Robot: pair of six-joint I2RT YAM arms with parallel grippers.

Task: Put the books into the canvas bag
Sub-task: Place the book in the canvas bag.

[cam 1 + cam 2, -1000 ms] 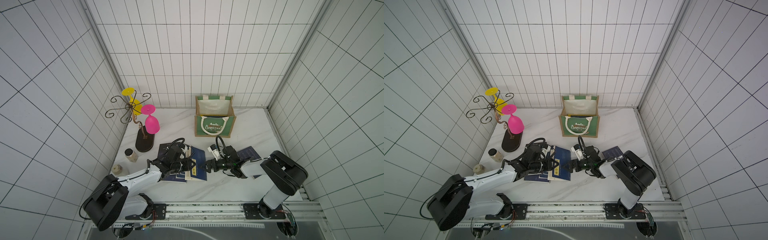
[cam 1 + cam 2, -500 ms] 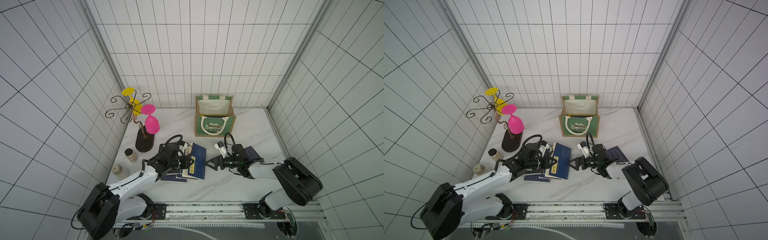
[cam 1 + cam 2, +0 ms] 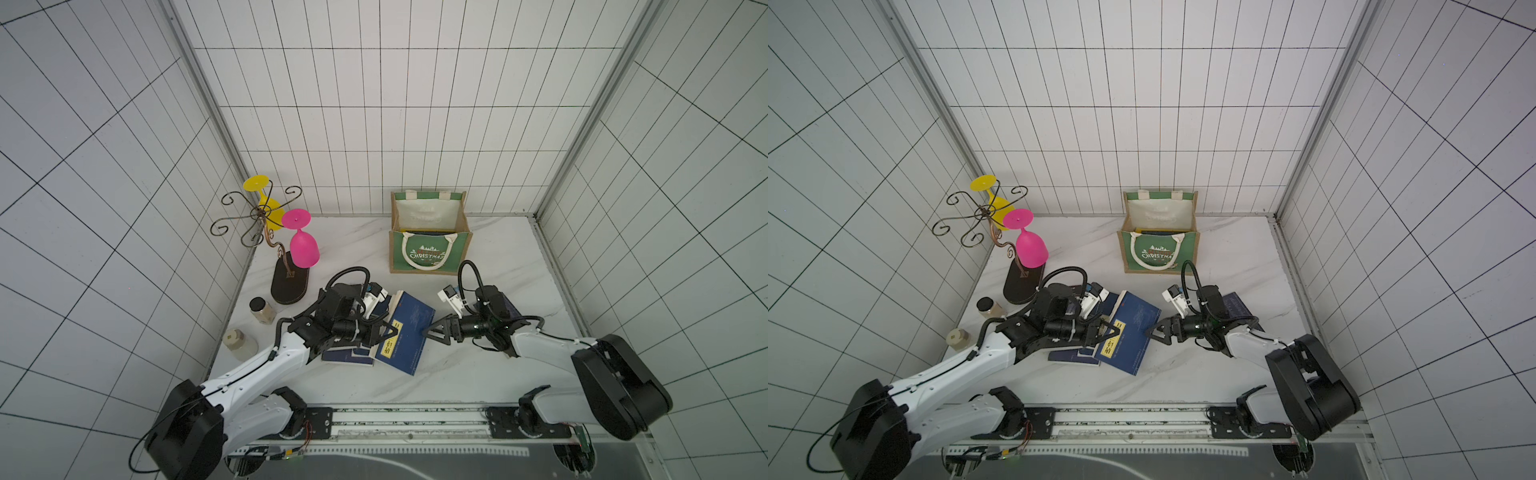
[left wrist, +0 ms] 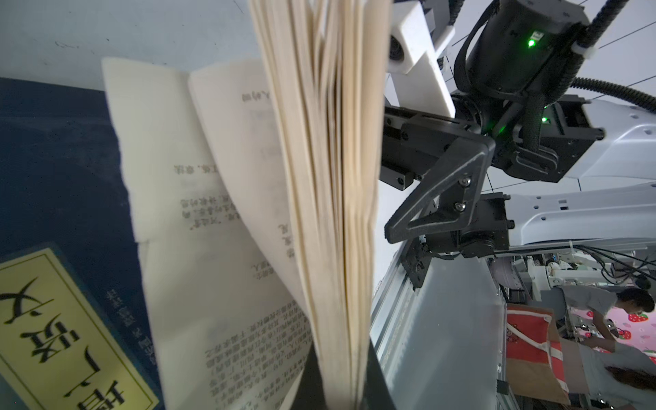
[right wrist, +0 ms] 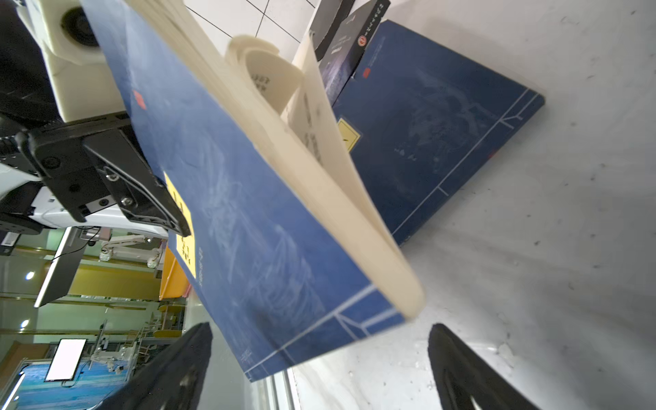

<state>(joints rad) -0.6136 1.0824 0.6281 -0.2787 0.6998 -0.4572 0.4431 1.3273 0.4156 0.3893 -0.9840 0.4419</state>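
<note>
Top views show some books point(image 3: 428, 230) already inside the bag point(image 3: 430, 259) at the back of the tabletop point(image 3: 478, 374), my left gripper point(image 3: 384, 332) clamped on a navy book point(image 3: 409, 328) tilted above the pile point(image 3: 349, 358), and my right gripper point(image 3: 432, 332) gaping empty beside it, so most of the job remains.

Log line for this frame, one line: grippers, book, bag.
left gripper: shut on navy book, tilted up, pages fanning | right gripper: open at book's edge | canvas bag: upright, open
</note>
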